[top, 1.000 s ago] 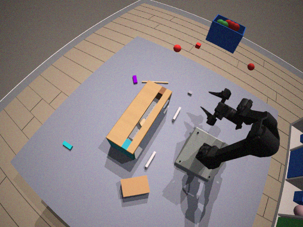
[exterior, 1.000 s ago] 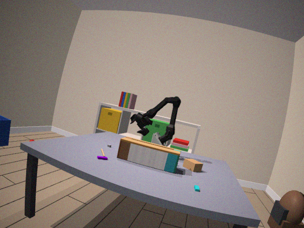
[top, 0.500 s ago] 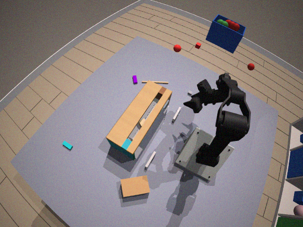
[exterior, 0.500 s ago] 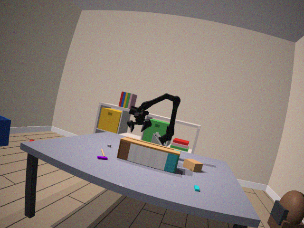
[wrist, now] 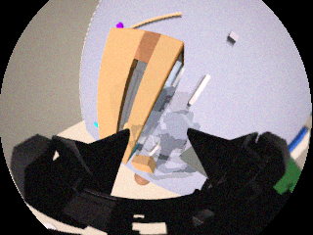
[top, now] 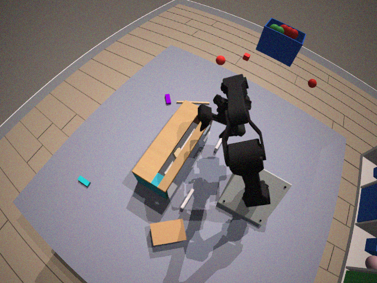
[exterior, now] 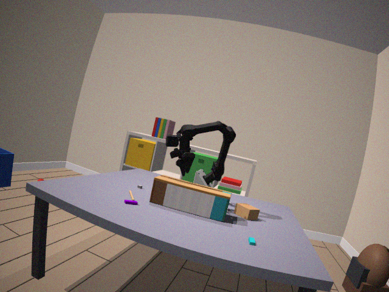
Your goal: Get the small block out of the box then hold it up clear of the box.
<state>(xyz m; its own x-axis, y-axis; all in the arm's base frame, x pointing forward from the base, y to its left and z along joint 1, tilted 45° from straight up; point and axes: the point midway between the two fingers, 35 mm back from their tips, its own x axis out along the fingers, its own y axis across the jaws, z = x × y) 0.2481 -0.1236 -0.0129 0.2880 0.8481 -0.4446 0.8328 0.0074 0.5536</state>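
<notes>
The box (top: 164, 142) (exterior: 188, 185) (wrist: 109, 73) has a wooden top with a long slot, a teal end and a brown end. A small tan block (top: 177, 152) shows through the slot, inside the box and nearer the teal end. In the wrist view it is mostly hidden by the left fingertip. My gripper (top: 211, 134) (wrist: 159, 132) is open and empty, pointing down above the box's brown-end half. In the wrist view one finger overlaps the wooden top and the other is over the table beyond the clear front. Whether either touches the box cannot be told.
White bars (top: 187, 199) (wrist: 200, 90) lie before the clear front. A wooden block (top: 168, 232) (exterior: 247, 212) stands beyond the teal end. A thin stick (top: 198, 102) and purple piece (top: 167, 98) (exterior: 130, 202) lie near the brown end. A teal piece (top: 83, 181) and grey cube (exterior: 140, 187) (wrist: 233, 37) are farther off.
</notes>
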